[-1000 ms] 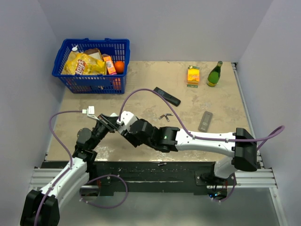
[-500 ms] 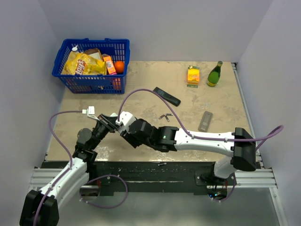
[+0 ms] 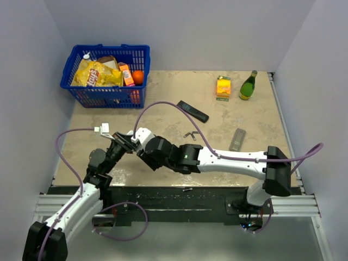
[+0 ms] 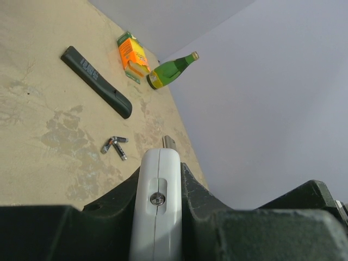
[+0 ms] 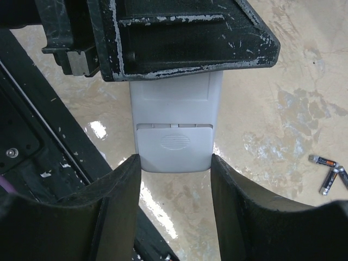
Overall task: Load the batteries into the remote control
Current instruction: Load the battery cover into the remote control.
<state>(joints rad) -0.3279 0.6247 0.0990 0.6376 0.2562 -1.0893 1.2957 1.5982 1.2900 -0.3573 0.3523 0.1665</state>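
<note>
While two pincers (image 4: 159, 171) (image 5: 174, 161) grip one white remote (image 5: 176, 117), three batteries (image 5: 322, 160) nearby

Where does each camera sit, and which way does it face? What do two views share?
Top external: fixed above and behind the bases, looking down on the beige table; left arm and right arm show.
Left wrist: low, looking across the table toward the green glass bottle; left tool shut on the white plastic remote control.
Right wrist: looking down on that remote's back; right tool grips its sides.
Shared: both wrist views show the small dark grey batteries.
</note>
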